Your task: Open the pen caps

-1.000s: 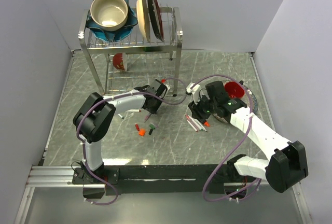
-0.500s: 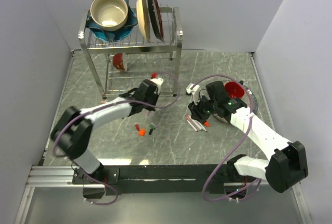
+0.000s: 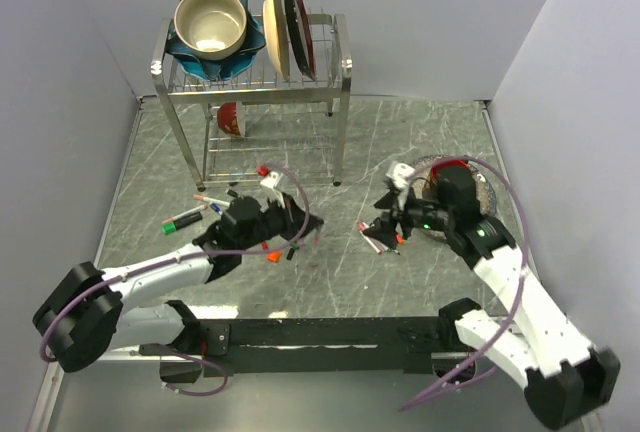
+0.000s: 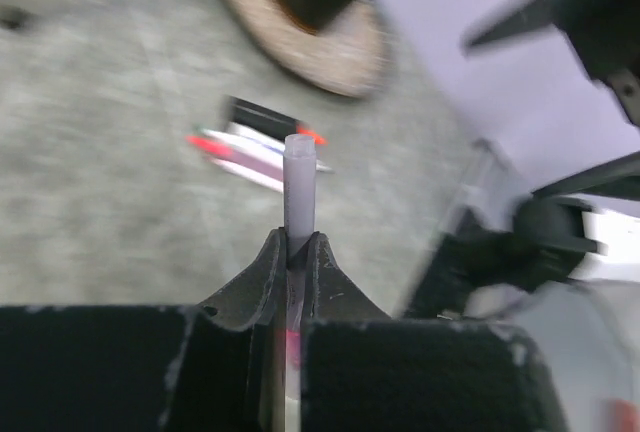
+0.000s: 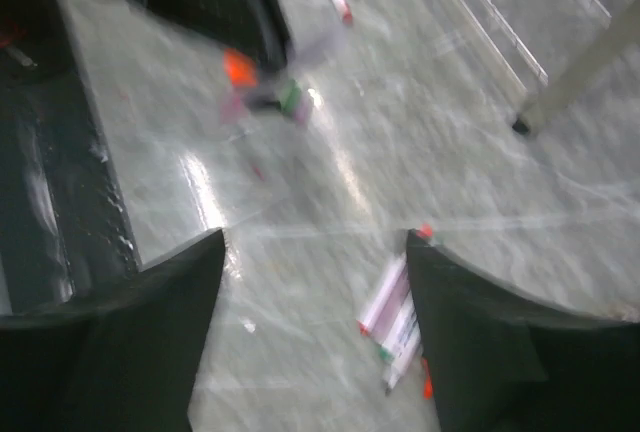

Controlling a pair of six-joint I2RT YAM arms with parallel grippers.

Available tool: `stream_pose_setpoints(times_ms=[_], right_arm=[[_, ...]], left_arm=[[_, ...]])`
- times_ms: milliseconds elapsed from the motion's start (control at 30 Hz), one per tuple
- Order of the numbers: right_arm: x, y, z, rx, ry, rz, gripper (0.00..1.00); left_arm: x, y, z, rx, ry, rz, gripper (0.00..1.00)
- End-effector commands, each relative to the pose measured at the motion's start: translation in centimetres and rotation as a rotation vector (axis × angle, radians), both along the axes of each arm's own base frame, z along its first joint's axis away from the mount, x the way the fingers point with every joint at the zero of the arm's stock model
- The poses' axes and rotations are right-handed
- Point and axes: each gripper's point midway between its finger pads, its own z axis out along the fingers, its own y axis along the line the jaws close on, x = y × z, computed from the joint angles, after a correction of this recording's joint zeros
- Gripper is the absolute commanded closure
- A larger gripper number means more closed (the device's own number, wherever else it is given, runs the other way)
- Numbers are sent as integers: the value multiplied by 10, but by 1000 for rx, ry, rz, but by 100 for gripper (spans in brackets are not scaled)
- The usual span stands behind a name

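Near the middle of the tabletop [image 3: 330,282], the left gripper [image 4: 298,247] pinches a white pen [image 4: 299,187], its jaws pressed tight on the barrel and the pen's end jutting past the fingertips. Two loose caps [image 3: 270,250], one orange and one dark, lie just beside that gripper. Right of centre, the right gripper [image 5: 315,252] hovers with jaws spread wide and nothing between them, over a pen bundle [image 3: 378,240] lying side by side on the marble. Scattered pens [image 3: 195,210] lie toward the left edge. Beyond the right gripper, a red bowl [image 3: 450,168] sits on a speckled plate [image 4: 340,52]. At the far edge stands a wire rack [image 3: 255,87] holding a cream bowl [image 3: 210,22] and upright plates [image 3: 285,17].
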Motion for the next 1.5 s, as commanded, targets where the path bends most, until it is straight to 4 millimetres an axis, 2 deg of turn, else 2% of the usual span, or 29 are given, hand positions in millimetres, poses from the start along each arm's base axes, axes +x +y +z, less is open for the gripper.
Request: stream_pose_setpoints(times_ms=[0, 33, 67, 100, 167, 200, 367, 567, 767, 867, 900, 967, 1000, 1067, 1100, 1200, 1233, 1267, 1333, 1367, 1467], right_arm=[[-15, 10, 40, 286, 35, 59, 2], [-16, 9, 44, 330, 62, 62, 0], [-15, 8, 36, 358, 115, 39, 0], [-14, 10, 46, 416, 146, 27, 0], [-5, 9, 43, 456, 179, -19, 0], [-4, 10, 43, 490, 254, -56, 0], [5, 11, 40, 540, 360, -118, 2], [7, 13, 33, 554, 420, -125, 9], [13, 16, 20, 534, 491, -136, 24], [12, 17, 19, 529, 509, -119, 35], [11, 18, 19, 528, 516, -111, 45], [7, 20, 20, 525, 527, -80, 60], [6, 21, 19, 522, 536, -69, 77], [-1, 23, 22, 515, 540, -16, 100], [-1, 23, 22, 510, 541, -12, 100], [4, 19, 26, 484, 477, -37, 100], [5, 18, 29, 480, 458, -40, 100], [5, 17, 28, 469, 448, -39, 100], [7, 14, 31, 469, 435, -41, 100], [7, 13, 32, 469, 428, -44, 100], [7, 11, 33, 477, 423, -44, 100]], left_arm=[[-35, -29, 71, -349, -40, -115, 99], [-31, -30, 72, -362, -42, -80, 99], [-38, -35, 74, -370, -45, -91, 99], [-38, -37, 77, -379, -58, -77, 99], [-36, -41, 76, -382, -59, -52, 99], [-36, -42, 79, -390, -61, -48, 99], [-34, -60, 73, -378, -38, -59, 99], [-35, -80, 70, -379, -24, -91, 99], [-36, -94, 75, -380, -32, -111, 99], [-37, -100, 80, -385, -38, -120, 99], [-36, -101, 79, -380, -36, -121, 99], [-36, -106, 80, -378, -39, -125, 99], [-35, -107, 80, -374, -38, -122, 99], [-33, -109, 78, -364, -35, -115, 99], [-33, -110, 77, -361, -35, -115, 98], [-34, -108, 75, -353, -33, -117, 67], [-35, -107, 75, -352, -37, -117, 49], [-37, -103, 68, -338, -31, -118, 42], [-41, -98, 65, -330, -38, -122, 26], [-44, -96, 56, -307, -31, -132, 24], [-51, -93, 47, -288, -26, -160, 23]])
